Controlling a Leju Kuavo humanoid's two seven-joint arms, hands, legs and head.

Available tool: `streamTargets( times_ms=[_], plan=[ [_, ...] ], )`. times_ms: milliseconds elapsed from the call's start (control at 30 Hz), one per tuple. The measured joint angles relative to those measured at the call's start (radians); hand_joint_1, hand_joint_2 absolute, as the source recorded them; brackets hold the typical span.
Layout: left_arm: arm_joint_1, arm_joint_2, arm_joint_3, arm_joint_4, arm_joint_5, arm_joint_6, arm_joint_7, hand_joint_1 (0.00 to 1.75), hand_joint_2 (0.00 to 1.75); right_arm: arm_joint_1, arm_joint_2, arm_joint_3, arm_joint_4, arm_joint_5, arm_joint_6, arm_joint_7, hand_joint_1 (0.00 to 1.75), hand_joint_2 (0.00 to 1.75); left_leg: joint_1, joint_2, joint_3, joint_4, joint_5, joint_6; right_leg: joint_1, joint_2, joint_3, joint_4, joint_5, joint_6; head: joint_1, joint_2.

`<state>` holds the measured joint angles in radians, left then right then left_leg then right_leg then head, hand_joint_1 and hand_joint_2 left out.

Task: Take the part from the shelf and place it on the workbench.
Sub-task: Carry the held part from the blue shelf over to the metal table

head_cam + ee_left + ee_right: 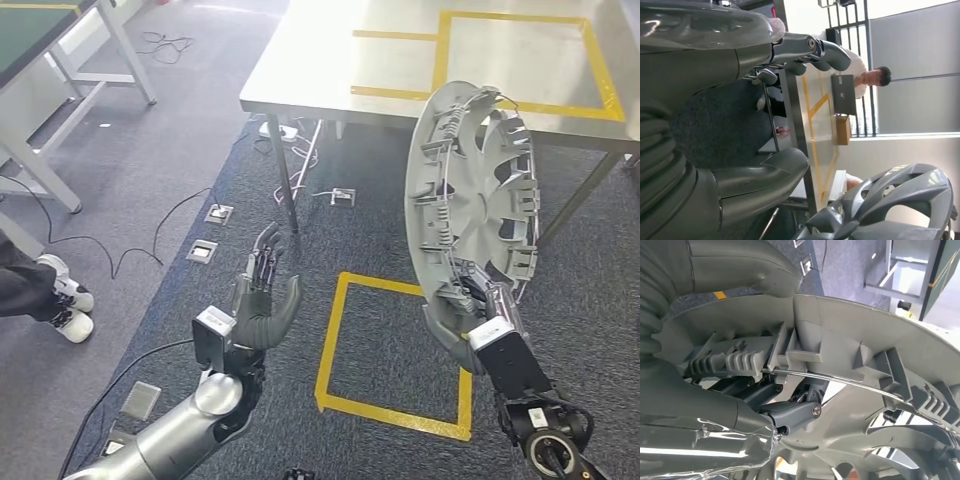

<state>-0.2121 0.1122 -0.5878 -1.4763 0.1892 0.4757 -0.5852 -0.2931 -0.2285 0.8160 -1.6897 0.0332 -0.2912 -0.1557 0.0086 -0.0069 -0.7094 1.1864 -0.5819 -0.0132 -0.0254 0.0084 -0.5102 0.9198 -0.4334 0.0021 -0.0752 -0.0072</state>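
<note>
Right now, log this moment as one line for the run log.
right hand: grips hubcap by its rim, upright | left hand: holds nothing, fingers apart | workbench: ahead, hubcap not yet on it

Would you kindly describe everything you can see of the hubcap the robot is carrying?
The hubcap is a round grey disc that looks like plastic, with curved spokes and openings between them. Its back carries ribbed clips and a thin wire ring running around the rim. The right hand grips its lower edge, holding it upright on edge in the air, in front of the workbench and not touching it.
</note>
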Motion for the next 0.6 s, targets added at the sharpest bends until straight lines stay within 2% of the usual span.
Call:
streamTargets(
  times_ms=[33,100,133,167,200,267,300,333,400,433,467,500,533,600],
  plan=[
    [0.0,0.0,0.0,0.0,0.0,0.0,0.0,0.0,1.75,0.0,0.0,0.0,0.0,0.0,0.0,0.001,1.75,1.75,-0.001,0.0,0.005,-0.059,0.04,0.006,0.0,0.001,0.016,0.0,-0.012,0.002,-0.003,0.0],
    [0.0,0.001,0.0,0.0,0.0,0.0,0.0,0.0,1.75,-0.002,0.0,0.0,0.0,0.0,-0.001,0.001,1.75,1.75,-0.006,0.001,0.025,-0.194,0.181,0.02,0.003,0.004,0.039,0.0,-0.038,0.009,-0.007,0.0],
    [0.0,0.001,-0.001,0.0,0.0,0.0,0.0,0.0,1.75,-0.004,0.0,0.0,-0.001,0.0,-0.002,0.001,1.75,1.75,-0.009,0.0,0.034,-0.233,0.231,0.025,0.005,0.005,0.049,-0.001,-0.051,0.014,-0.006,0.0],
    [0.001,0.001,-0.002,0.0,0.0,0.001,0.0,0.0,1.75,-0.006,0.0,0.0,-0.001,-0.001,-0.002,0.001,1.75,1.75,-0.011,-0.001,0.04,-0.255,0.261,0.029,0.007,0.007,0.057,-0.001,-0.059,0.019,-0.004,0.0],
    [0.0,0.001,-0.002,-0.001,-0.001,0.003,0.0,0.0,1.75,-0.008,0.0,0.0,-0.002,-0.001,-0.002,0.0,1.75,1.75,-0.012,-0.003,0.045,-0.256,0.258,0.031,0.008,0.009,0.067,0.004,-0.063,0.025,-0.002,0.0],
    [-0.002,0.0,-0.003,-0.002,-0.003,0.005,-0.001,0.0,1.75,-0.01,0.0,0.0,-0.003,0.0,-0.003,-0.001,1.75,1.75,-0.01,-0.004,0.065,-0.257,0.249,0.04,0.006,0.006,0.053,0.046,-0.062,0.034,0.002,0.0],
    [-0.002,-0.001,-0.004,-0.002,-0.005,0.006,-0.001,0.0,1.75,-0.011,0.0,0.0,-0.004,0.002,-0.003,-0.001,1.75,1.75,-0.01,-0.004,0.077,-0.258,0.241,0.045,0.005,0.003,0.03,0.092,-0.063,0.036,0.005,0.0],
    [-0.001,-0.002,-0.004,-0.003,-0.007,0.005,-0.002,0.0,1.75,-0.011,0.0,0.0,-0.004,0.005,-0.004,-0.002,1.75,1.75,-0.01,-0.005,0.09,-0.259,0.232,0.05,0.005,0.001,-0.008,0.156,-0.073,0.038,0.008,0.0],
    [0.002,-0.002,-0.004,-0.003,-0.011,0.0,-0.002,0.0,1.75,-0.012,0.0,-0.001,-0.004,0.012,-0.008,-0.002,1.75,1.75,-0.012,-0.005,0.114,-0.259,0.211,0.058,0.007,-0.001,-0.094,0.286,-0.125,0.042,0.014,0.0],
    [0.005,-0.002,-0.004,-0.003,-0.012,-0.002,-0.002,0.0,1.75,-0.012,0.0,-0.001,-0.004,0.014,-0.009,-0.002,1.75,1.75,-0.013,-0.006,0.128,-0.259,0.198,0.059,0.008,-0.001,-0.131,0.327,-0.16,0.042,0.016,0.0],
    [0.007,-0.002,-0.004,-0.003,-0.014,-0.002,-0.002,0.0,1.75,-0.011,0.0,-0.001,-0.004,0.016,-0.01,-0.002,1.75,1.75,-0.014,-0.008,0.145,-0.259,0.185,0.06,0.009,-0.001,-0.154,0.334,-0.183,0.042,0.017,0.0],
    [0.009,-0.002,-0.004,-0.003,-0.015,-0.003,-0.002,0.0,1.75,-0.011,0.0,-0.001,-0.004,0.017,-0.01,-0.002,1.75,1.75,-0.016,-0.011,0.162,-0.259,0.173,0.061,0.009,-0.001,-0.164,0.317,-0.19,0.04,0.018,0.0],
    [0.01,-0.003,-0.004,-0.003,-0.017,-0.003,-0.002,0.0,1.75,-0.011,0.0,-0.002,-0.004,0.017,-0.01,-0.002,1.75,1.75,-0.018,-0.013,0.183,-0.26,0.158,0.061,0.011,-0.001,-0.162,0.267,-0.161,0.035,0.019,0.0],
    [0.012,-0.004,-0.004,-0.002,-0.019,-0.003,-0.002,0.0,1.75,-0.012,-0.001,-0.005,-0.004,0.02,-0.01,-0.002,1.75,1.75,-0.022,-0.017,0.212,-0.257,0.131,0.058,0.019,0.0,-0.15,0.125,-0.021,0.021,0.025,0.0]
  ],
)
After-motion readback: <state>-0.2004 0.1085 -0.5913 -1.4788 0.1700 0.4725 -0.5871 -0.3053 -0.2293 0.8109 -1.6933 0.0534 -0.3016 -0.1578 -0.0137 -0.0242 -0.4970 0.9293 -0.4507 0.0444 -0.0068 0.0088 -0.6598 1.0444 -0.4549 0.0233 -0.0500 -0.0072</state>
